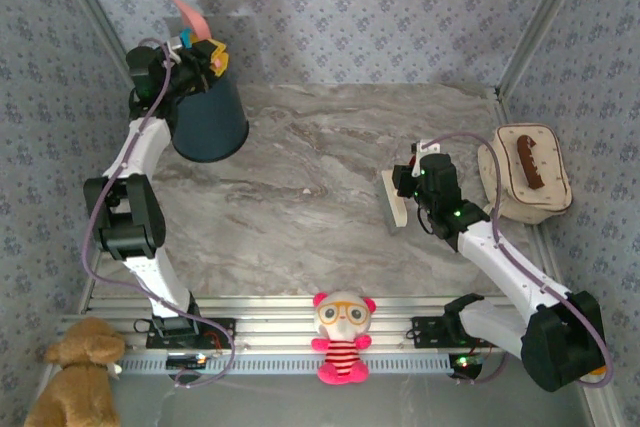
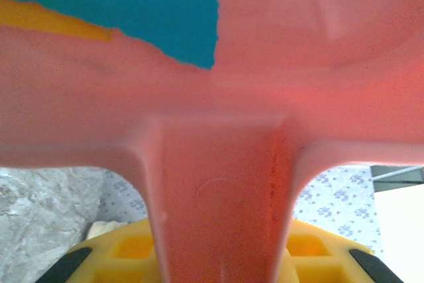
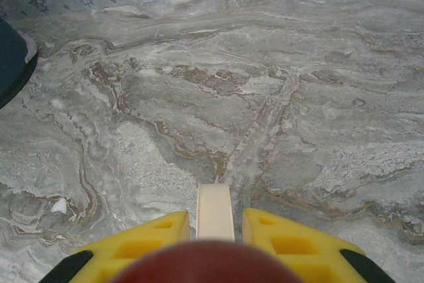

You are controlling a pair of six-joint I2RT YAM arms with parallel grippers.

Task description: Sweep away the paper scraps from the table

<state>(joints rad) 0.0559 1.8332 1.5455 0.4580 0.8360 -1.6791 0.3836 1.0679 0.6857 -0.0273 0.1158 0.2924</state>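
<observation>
While your left fingers [image 2: 126, 250] grip the pink dustpan [image 2: 218, 130] by its handle over the bin [image 1: 210, 117], the paper scraps [image 2: 159, 4] lie inside, probably featherlight: tip them, never pinch. Your right fingers [image 3: 152, 240] clamp the brush [image 3: 214, 207].

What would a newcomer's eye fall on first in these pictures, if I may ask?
Most striking is the pink plastic dustpan, clamped in the left gripper at far left by a dark teal bucket, with torn cyan and orange paper scraps on it. The right gripper holds a cream brush over the grey marble-patterned table's right half, and a pink-and-white bespectacled plush toy sits at the near edge.
</observation>
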